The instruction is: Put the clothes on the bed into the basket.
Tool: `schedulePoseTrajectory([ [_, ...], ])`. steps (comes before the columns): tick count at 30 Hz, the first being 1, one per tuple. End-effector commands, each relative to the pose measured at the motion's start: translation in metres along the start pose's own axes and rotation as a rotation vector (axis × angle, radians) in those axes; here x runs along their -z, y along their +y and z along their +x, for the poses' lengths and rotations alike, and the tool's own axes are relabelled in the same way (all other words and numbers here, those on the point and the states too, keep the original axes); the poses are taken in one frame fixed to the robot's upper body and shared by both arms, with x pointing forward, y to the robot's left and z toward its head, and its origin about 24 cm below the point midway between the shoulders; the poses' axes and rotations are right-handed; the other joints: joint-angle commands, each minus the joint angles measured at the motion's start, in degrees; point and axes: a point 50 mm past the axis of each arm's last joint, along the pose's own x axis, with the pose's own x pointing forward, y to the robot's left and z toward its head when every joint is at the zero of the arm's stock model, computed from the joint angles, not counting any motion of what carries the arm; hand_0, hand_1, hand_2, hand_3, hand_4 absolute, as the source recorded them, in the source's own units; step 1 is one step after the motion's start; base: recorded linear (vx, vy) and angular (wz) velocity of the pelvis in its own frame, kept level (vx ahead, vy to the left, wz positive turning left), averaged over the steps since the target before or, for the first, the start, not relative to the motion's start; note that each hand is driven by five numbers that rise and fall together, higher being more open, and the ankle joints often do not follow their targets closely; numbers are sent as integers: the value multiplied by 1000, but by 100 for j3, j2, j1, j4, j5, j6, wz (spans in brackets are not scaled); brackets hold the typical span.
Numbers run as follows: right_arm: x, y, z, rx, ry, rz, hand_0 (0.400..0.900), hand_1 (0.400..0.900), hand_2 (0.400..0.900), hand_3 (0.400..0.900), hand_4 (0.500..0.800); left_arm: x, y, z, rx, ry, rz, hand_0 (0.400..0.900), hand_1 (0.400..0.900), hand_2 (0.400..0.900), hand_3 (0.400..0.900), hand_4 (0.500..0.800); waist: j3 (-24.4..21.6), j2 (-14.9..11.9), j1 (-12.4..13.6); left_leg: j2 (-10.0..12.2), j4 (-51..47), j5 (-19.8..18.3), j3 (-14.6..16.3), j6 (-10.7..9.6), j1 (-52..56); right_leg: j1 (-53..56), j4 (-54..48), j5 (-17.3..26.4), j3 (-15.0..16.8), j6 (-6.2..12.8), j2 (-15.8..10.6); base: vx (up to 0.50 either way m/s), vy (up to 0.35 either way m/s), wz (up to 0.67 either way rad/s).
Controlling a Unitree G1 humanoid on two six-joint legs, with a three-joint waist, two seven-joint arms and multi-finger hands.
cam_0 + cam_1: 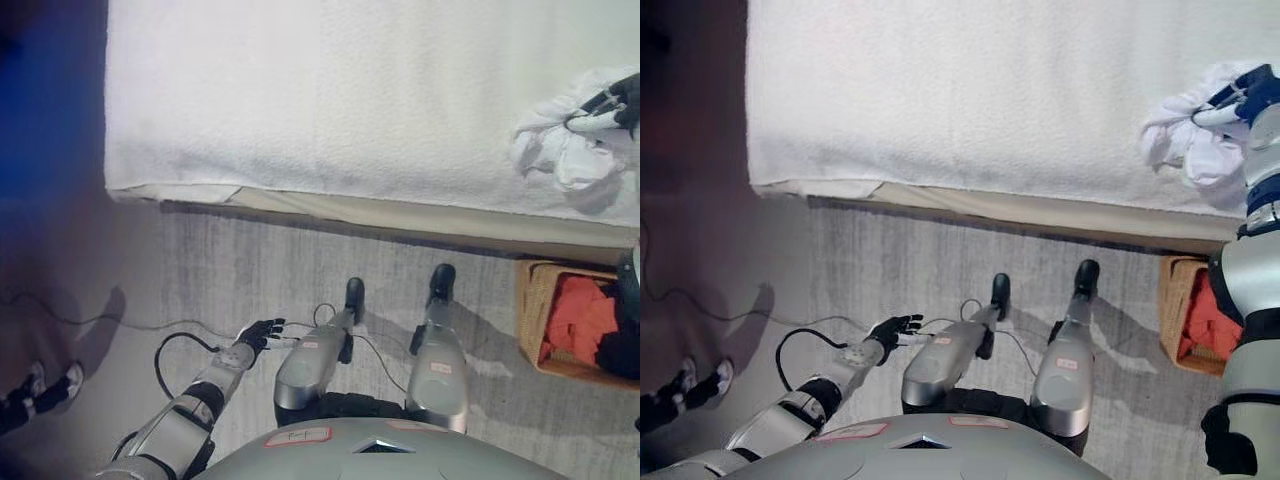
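A crumpled white garment [560,140] lies at the right end of the white bed [330,100], close to its front edge. My right hand [612,106] grips the garment, its fingers curled into the cloth. Below it on the floor stands a wicker basket [535,300] holding red-orange clothing [582,315]. My left hand [260,333] hangs low over the grey carpet, away from the bed, with relaxed fingers and nothing in it.
A person's shoes [40,385] show at the lower left on the floor. The bed's front edge [350,205] runs across the view, with grey carpet [250,270] between it and me.
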Motion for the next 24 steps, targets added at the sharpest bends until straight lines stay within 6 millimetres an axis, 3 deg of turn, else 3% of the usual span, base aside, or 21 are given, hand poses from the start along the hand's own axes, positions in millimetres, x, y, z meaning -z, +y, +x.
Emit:
schedulePoseTrajectory([
  [1, 14, -27, -2, 84, 66, -93, 400, 400, 400, 400, 500, 43, 25, -10, -85, 149, -9, 900, 900, 900, 900, 800, -670, -510, -197, -118, 360, -584, -6, 187, -304, -61, 517, -747, 685, 231, -72, 43, 43, -31],
  [9, 48, -28, -6, 52, 150, -83, 400, 400, 400, 400, 500, 59, 50, -18, -152, 222, -36, 900, 900, 900, 900, 800, -1178, -1139, -371, 6, 423, -891, 367, 276, 219, 268, 429, -690, 976, 313, 94, 40, 57, -38],
  [11, 66, -26, -9, 38, 197, -90, 400, 400, 400, 400, 500, 66, 55, -21, -163, 247, -36, 900, 900, 900, 900, 800, -1332, -1240, -420, 34, 401, -939, 464, 290, 363, 355, 382, -672, 1042, 333, 146, 32, 52, -40],
  [24, 131, -20, -26, -34, 379, -87, 400, 400, 400, 400, 500, 94, 93, -43, -271, 353, -95, 900, 900, 900, 900, 800, -1902, -1529, -676, 148, 124, -1036, 1120, 369, 1053, 589, 205, -445, 1506, 452, 383, 1, 26, -37],
])
